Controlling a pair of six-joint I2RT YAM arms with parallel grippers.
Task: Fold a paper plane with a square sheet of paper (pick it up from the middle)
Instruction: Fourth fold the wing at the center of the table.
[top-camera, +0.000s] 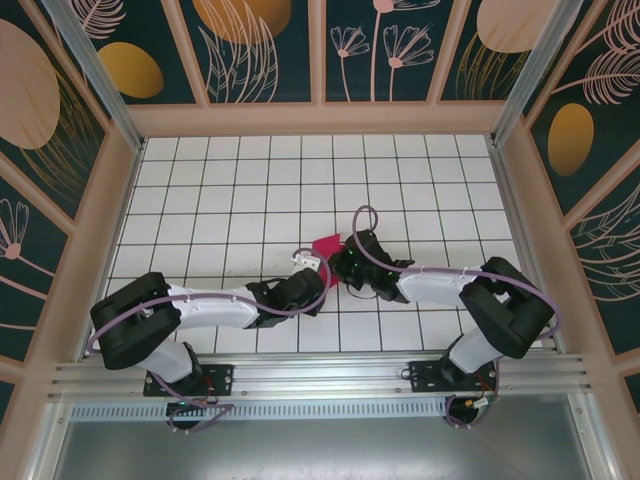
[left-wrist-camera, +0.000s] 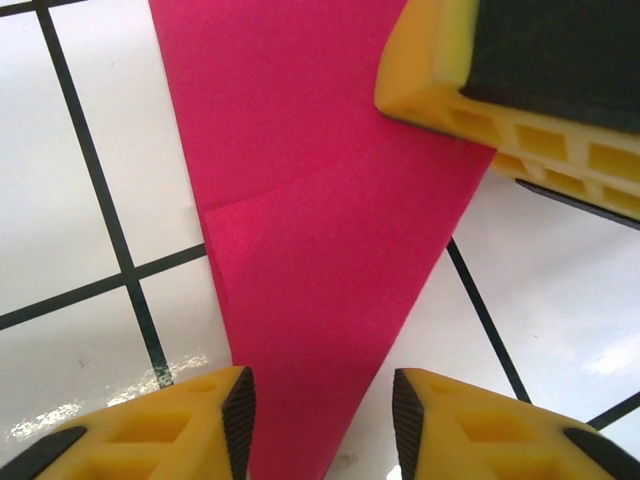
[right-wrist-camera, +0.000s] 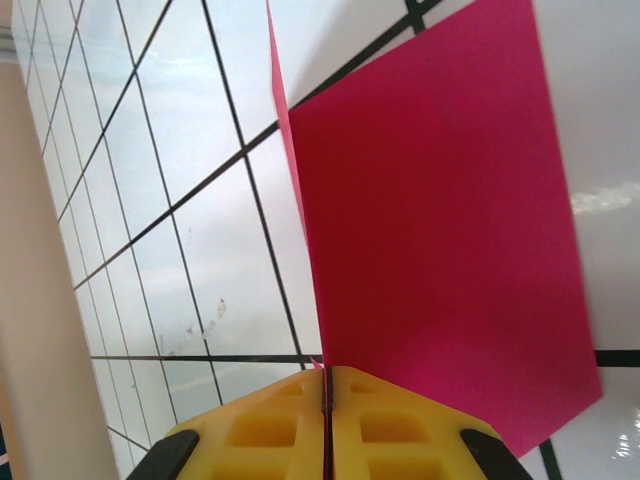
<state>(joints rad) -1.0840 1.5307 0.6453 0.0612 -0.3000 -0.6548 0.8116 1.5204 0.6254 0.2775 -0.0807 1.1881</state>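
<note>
The magenta-pink sheet of paper (top-camera: 326, 245) is folded into a tapering, creased shape and held just above the tiled floor in the middle. My right gripper (right-wrist-camera: 325, 385) is shut on its edge, and the paper (right-wrist-camera: 430, 230) rises from the closed jaws. In the left wrist view the paper (left-wrist-camera: 320, 230) narrows to a point between my left gripper's (left-wrist-camera: 322, 400) yellow fingers, which stand open. Its left pad is at the paper's edge and its right pad is clear of it. The right gripper's fingers (left-wrist-camera: 500, 110) sit on the paper's upper right part. From above, both grippers (top-camera: 312, 262) (top-camera: 345, 262) meet at the paper.
White tiled floor (top-camera: 220, 200) with dark grout lines spreads around the paper. Patterned walls with wooden frames (top-camera: 110, 190) enclose it on three sides. The metal rail (top-camera: 320, 375) with both arm bases runs along the near edge.
</note>
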